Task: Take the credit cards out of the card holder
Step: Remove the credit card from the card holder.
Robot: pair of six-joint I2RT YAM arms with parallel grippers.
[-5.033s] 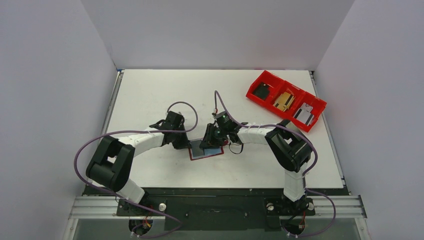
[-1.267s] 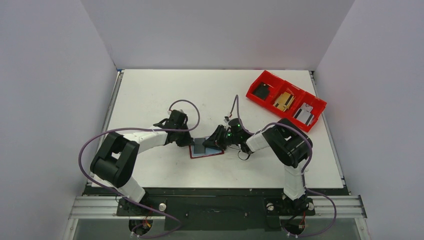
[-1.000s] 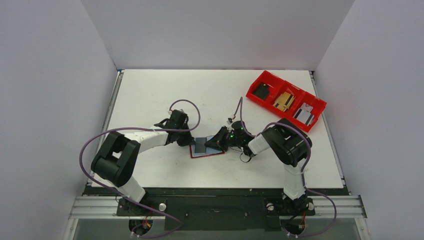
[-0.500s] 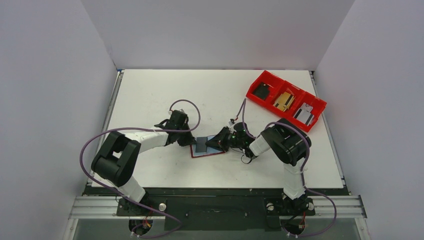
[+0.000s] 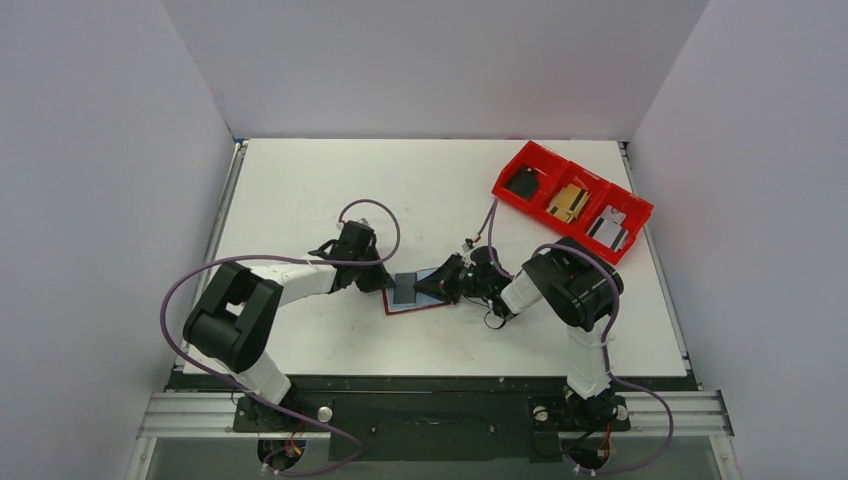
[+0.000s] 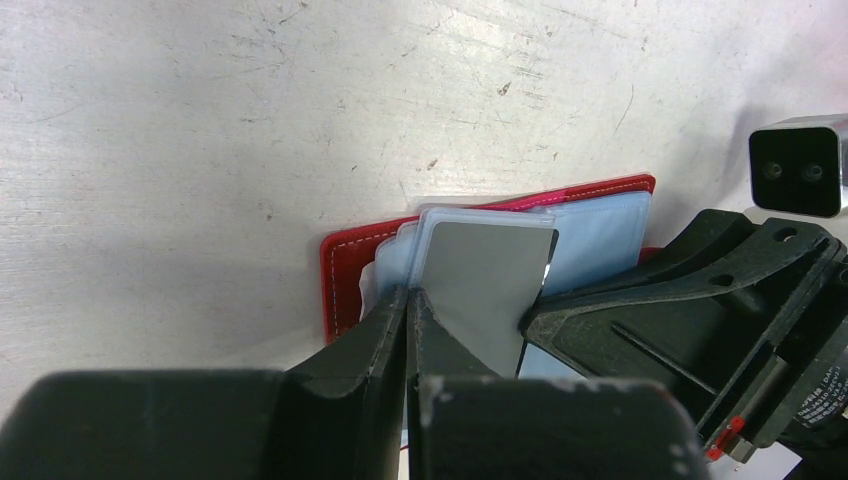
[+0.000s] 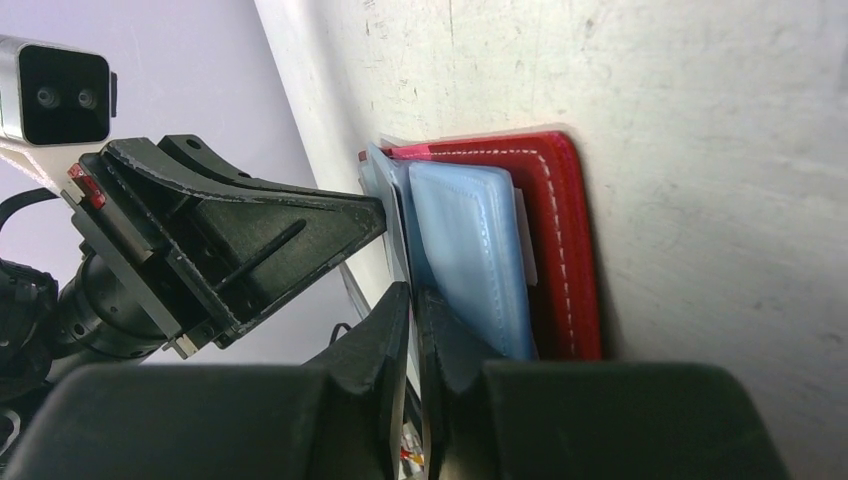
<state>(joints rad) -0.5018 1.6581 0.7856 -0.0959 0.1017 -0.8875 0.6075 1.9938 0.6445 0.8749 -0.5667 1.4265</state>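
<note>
The card holder [image 5: 415, 308] lies open mid-table, a dark red wallet [image 6: 343, 275] with pale blue plastic sleeves [image 7: 465, 255] inside its red cover [image 7: 565, 240]. A grey credit card [image 6: 485, 285] lies almost fully inside a clear sleeve, showing as a dark rectangle [image 5: 405, 289] from above. My left gripper [image 6: 411, 298] is shut on the left edge of a clear sleeve. From the right, my right gripper [image 7: 414, 298] is shut on the card's thin edge [image 7: 398, 225]. The two grippers [image 5: 386, 284] [image 5: 424, 288] face each other across the holder.
A bright red three-compartment bin [image 5: 570, 200] with small items sits at the back right. The right arm's black fingers [image 6: 640, 300] fill the right of the left wrist view. White walls enclose the table on three sides.
The right wrist has drifted a little to the right and lower over the last second, its grip staying on the card. The left arm and the holder have stayed put.
</note>
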